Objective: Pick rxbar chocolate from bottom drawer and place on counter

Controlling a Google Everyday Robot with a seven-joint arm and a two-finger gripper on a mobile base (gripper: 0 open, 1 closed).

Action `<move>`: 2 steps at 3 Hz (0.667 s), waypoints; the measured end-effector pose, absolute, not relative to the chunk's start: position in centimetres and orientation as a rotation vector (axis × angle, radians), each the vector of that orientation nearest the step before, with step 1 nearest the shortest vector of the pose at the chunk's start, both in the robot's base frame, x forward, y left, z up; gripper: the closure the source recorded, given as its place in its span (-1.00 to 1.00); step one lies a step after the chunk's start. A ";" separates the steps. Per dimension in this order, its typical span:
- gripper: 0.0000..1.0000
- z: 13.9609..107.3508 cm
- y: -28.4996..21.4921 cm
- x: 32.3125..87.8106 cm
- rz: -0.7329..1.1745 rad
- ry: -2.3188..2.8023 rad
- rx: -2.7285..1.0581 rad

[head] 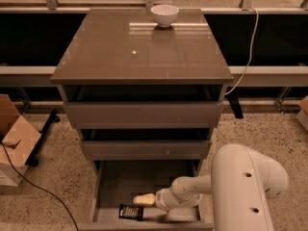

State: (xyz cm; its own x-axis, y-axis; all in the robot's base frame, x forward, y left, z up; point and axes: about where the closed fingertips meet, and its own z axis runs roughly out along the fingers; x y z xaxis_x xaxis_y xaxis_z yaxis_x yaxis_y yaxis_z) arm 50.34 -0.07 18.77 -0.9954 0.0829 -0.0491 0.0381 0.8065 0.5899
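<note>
The bottom drawer point(113, 182) is pulled open below the two upper drawers. The rxbar chocolate point(131, 211), a small black bar with pale lettering, lies flat on the drawer floor near its front edge. My gripper point(142, 199) reaches into the drawer from the right, its pale fingertips pointing left just above and behind the bar. My white arm point(240, 186) fills the lower right. The counter point(139, 47) is the glossy top slab of the cabinet.
A white bowl point(164, 14) stands at the back of the counter. A cardboard box point(14, 138) and a black cable point(38, 191) lie on the floor at left. A white cable point(248, 52) hangs at right.
</note>
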 end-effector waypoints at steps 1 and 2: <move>-1.00 18.7 1.6 50.2 1.020 2.917 0.000; -1.00 19.1 3.8 49.6 1.100 2.916 -0.111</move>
State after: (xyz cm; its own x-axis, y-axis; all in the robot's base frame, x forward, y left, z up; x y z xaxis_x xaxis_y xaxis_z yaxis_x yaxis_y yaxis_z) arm 49.59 3.77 19.11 -0.9972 -0.0587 -0.0465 -0.0748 0.7487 0.6587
